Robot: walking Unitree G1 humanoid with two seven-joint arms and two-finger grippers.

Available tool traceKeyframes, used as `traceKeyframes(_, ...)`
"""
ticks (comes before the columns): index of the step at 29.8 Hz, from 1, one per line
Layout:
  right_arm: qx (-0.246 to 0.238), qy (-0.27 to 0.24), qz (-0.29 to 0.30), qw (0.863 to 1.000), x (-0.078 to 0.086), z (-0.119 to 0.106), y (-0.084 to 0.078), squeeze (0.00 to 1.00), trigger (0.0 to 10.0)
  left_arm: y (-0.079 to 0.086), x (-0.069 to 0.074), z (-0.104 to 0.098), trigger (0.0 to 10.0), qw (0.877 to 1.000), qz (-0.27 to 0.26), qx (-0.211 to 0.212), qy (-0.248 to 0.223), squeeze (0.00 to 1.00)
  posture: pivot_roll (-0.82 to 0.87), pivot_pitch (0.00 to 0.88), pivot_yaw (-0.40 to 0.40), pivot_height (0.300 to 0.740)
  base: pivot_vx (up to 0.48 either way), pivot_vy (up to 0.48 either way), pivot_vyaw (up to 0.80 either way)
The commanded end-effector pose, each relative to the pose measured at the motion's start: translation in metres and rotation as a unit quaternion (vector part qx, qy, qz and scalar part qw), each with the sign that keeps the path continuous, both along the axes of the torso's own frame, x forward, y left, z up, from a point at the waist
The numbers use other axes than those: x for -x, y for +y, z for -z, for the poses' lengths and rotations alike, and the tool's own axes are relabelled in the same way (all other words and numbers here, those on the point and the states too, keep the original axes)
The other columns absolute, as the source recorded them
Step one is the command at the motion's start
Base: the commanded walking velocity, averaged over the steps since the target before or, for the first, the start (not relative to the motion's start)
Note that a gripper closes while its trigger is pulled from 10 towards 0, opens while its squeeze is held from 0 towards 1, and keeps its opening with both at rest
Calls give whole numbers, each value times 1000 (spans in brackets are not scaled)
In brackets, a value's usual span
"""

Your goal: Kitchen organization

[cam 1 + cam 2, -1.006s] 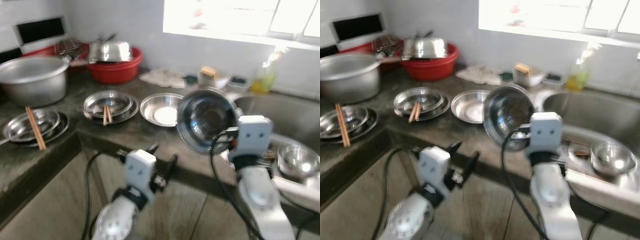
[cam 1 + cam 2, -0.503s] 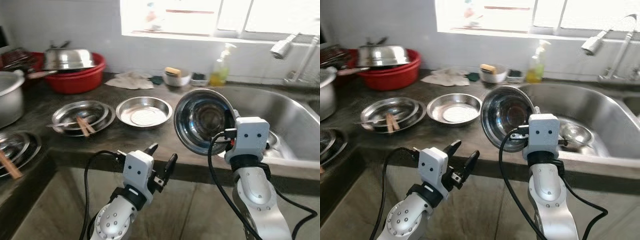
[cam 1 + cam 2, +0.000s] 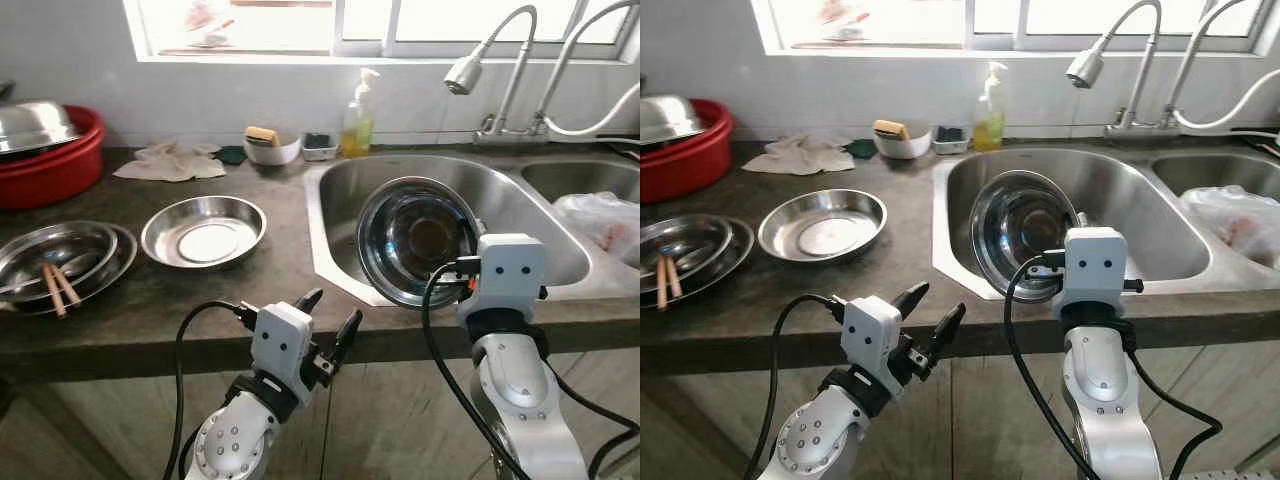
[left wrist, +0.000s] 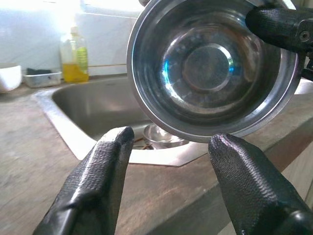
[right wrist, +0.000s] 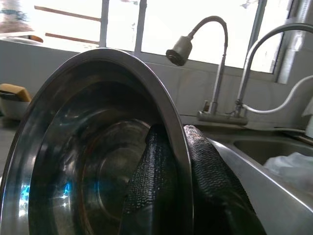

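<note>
Right gripper (image 3: 468,262) jaws pinch the round stainless-steel bowl (image 3: 415,240) at its rim; likely light, rigid, slippery. Left gripper (image 3: 330,318) jaws spread, empty.

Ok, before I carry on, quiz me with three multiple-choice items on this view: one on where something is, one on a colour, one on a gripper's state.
1. Where is the steel bowl?
A. Flat on the counter
B. Held on edge in front of the sink
C. Inside the red basin

2. What colour is the liquid in the soap bottle?
A. Yellow
B. Blue
C. Clear

3. What state is the left gripper in?
A. Shut on chopsticks
B. Shut on the bowl
C. Open, holding nothing

Answers: 1 B, the right gripper pinches its rim, one finger inside and one outside. 2 A, the bottle by the window sill shows yellow. 3 C, its fingers stand apart with nothing between them.
</note>
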State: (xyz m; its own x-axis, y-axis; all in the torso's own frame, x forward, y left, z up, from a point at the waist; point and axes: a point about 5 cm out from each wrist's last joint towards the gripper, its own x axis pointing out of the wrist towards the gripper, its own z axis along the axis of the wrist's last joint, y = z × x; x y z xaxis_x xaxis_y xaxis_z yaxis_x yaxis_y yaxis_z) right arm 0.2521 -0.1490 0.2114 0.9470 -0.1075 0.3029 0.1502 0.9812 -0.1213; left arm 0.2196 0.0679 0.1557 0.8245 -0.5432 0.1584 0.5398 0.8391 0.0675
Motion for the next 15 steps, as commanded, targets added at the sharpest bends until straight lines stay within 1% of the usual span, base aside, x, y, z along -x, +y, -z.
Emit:
traceKeyframes(1, 4, -18, -3, 1000, -4, -9, 3, 0, 10000, 2, -2, 0, 10000, 1000, -9, -17, -9, 0, 24, 0, -39, 740, 0, -412, 0)
traceKeyframes(6, 3, -20, -2, 1000, -9, -12, 0, 0, 10000, 2, -3, 0, 10000, 1000, -11, -22, -11, 0, 23, 0, -36, 740, 258, -400, 0)
traceKeyframes(8, 4, -19, -2, 1000, -9, -12, -1, 0, 10000, 4, -4, 0, 10000, 1000, -21, -18, -7, 0, 23, 0, -36, 740, 292, -379, 0)
traceKeyframes(9, 4, -19, -2, 1000, -10, -12, -1, 0, 10000, 4, -5, 0, 10000, 1000, -25, -14, -3, 0, 24, 0, -40, 740, 315, 0, 0)
traceKeyframes(13, 3, -14, -7, 1000, -9, -9, 1, 0, 10000, 6, -6, -1, 10000, 999, -31, -14, -6, 0, 27, 0, -40, 740, 0, 0, 0)
traceKeyframes(15, 1, -12, -12, 1000, -9, -9, 4, 0, 10000, 8, -8, 0, 10000, 999, -43, -19, -6, 0, 25, 0, -39, 740, 0, 0, 0)
